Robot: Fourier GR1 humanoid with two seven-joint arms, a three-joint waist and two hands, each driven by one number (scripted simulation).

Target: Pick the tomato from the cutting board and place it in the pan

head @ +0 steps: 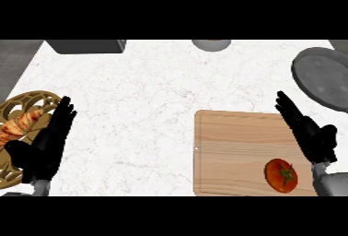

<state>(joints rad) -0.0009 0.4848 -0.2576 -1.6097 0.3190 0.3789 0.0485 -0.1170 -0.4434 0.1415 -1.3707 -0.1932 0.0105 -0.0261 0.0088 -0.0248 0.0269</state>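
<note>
Red oval tomato [281, 175] near light wooden cutting board's [231, 138] near-right corner, long axis near-to-far, green stem facing right. My black right hand [309, 133] just beyond-right, fingers straight, empty. Left hand [48, 143] likewise relaxed.

A croissant [15, 128] lies on a gold openwork tray [27, 99] — dark box [87, 46] farther back.

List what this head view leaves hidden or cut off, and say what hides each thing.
Head view only.
Pan: right part cut off by the picture's right edge; no handle shows.
Cutting board: right edge hidden under the right hand.
Gold rack and bread: partly behind the left hand, cut by the left edge.
Grey box and round grey thing: cut by the top edge; too little shows to name them.
</note>
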